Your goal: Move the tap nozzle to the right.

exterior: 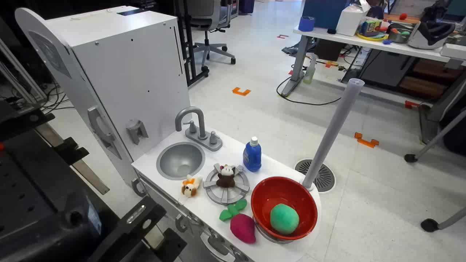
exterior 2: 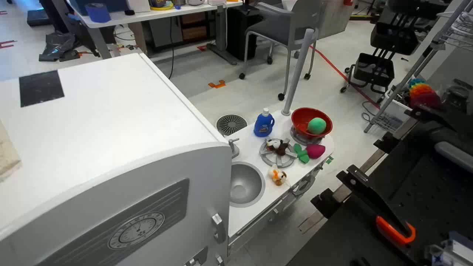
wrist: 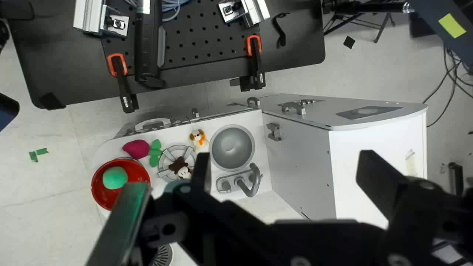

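At the left in an exterior view, a tall white cabinet (exterior: 123,72) bounds the end of the counter (exterior: 228,154). Near it, the round basin (exterior: 181,161) is sunk in, with a plush dog (exterior: 190,187) lying just beside its rim; the dog looks like scenery, not part of the job. Behind the basin stands the tap nozzle (exterior: 201,125), upright on its flat base between 2 small handles (exterior: 213,138), placed as on a real sink. Its hook is turned toward the cabinet, so moving it right probably means swivelling it away from that side. Next, a brown-and-white plush toy (exterior: 226,179) sits on a burner (exterior: 224,196), and near it lies a magenta vegetable (exterior: 243,228). The blue bottle (exterior: 252,155) stands upright by the back edge, where dish soap might belong. Furthest right, a red bowl (exterior: 267,193) holds a round green toy (exterior: 284,218), perhaps so that it cannot roll off.

The gripper (wrist: 284,162) enters the wrist view from the bottom, its 2 fingers (wrist: 377,181) spread wide with nothing pinched between them, seemingly aimed downward. The tap nozzle shows through the gap, closer to the finger on the burner side. Neither exterior view shows the gripper, so its height above the counter is hard to judge.
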You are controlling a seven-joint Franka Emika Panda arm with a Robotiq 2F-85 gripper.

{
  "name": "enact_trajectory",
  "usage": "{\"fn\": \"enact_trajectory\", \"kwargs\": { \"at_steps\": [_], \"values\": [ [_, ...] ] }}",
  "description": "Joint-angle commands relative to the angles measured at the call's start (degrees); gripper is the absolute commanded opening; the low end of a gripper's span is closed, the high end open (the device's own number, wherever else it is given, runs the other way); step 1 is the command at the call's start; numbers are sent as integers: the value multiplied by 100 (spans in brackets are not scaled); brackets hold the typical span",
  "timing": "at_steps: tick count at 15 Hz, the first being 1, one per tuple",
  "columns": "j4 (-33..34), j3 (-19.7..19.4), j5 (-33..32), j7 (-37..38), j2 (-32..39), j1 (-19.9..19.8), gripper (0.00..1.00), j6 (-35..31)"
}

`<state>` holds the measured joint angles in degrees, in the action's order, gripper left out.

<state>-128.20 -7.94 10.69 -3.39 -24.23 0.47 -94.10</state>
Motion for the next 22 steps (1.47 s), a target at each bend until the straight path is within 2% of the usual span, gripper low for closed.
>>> {"fn": "enact_trajectory", "kwargs": {
  "at_steps": [1, 15, 19, 22],
  "values": [
    [20, 113, 40, -43, 13, -137, 100, 23],
    [29, 112, 40, -43, 11, -137, 100, 23],
    [153, 511, 107, 802, 546, -65, 100, -388],
    [462, 844, 99, 1459, 1360, 7, 100, -771]
  ]
}}
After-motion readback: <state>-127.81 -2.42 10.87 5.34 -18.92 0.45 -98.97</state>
